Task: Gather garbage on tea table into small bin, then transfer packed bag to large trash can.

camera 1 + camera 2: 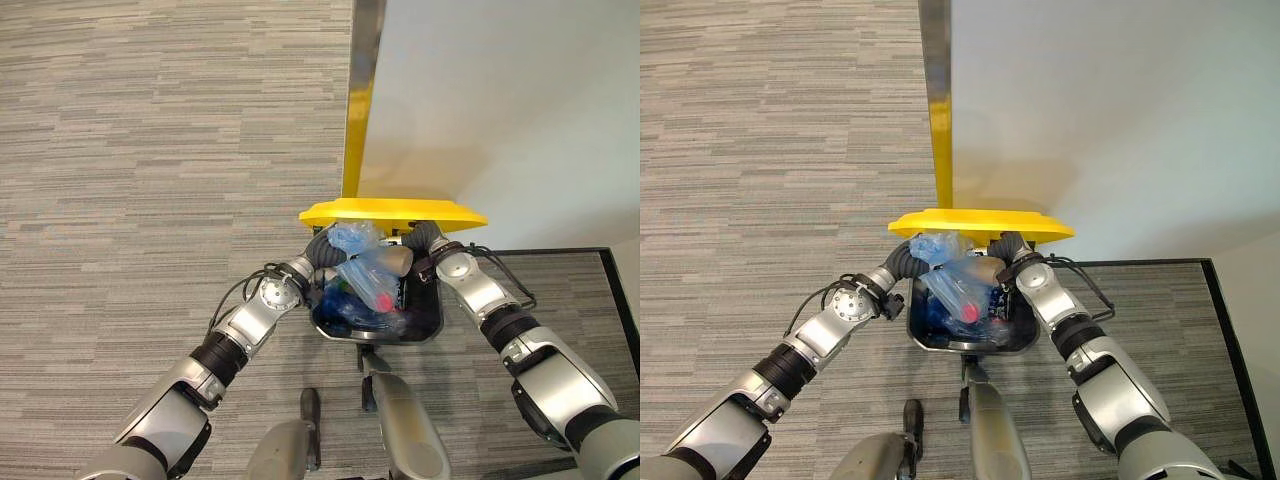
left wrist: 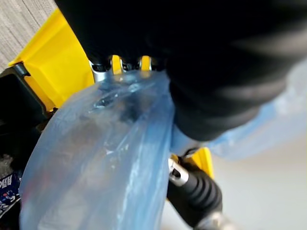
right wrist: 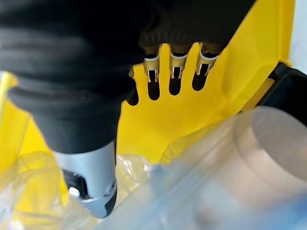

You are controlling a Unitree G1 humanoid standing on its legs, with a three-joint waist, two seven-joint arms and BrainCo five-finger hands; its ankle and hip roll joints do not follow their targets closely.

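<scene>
Both hands flank the blue bag (image 1: 365,275) over the black bin (image 1: 425,325) under its yellow lid (image 1: 392,212) in the eye views, left hand (image 1: 322,250) nearer and gripping the bag. Left wrist view: fingers closed around gathered plastic, grip visible. Right wrist view: straight fingers (image 3: 177,64) press the lid; no print legible.

The large trash can (image 1: 380,325) stands on the carpet (image 1: 150,150) at the lower middle of the frame, its lid (image 1: 392,213) tipped up behind it against the wall (image 1: 500,110), which takes the upper right. The packed bag (image 1: 365,270) sits in the can's mouth, poking above the rim just below the lid. The left hand (image 1: 322,250) lies at the bag's left, the right hand (image 1: 422,240) at its right, both under the lid's edge.
</scene>
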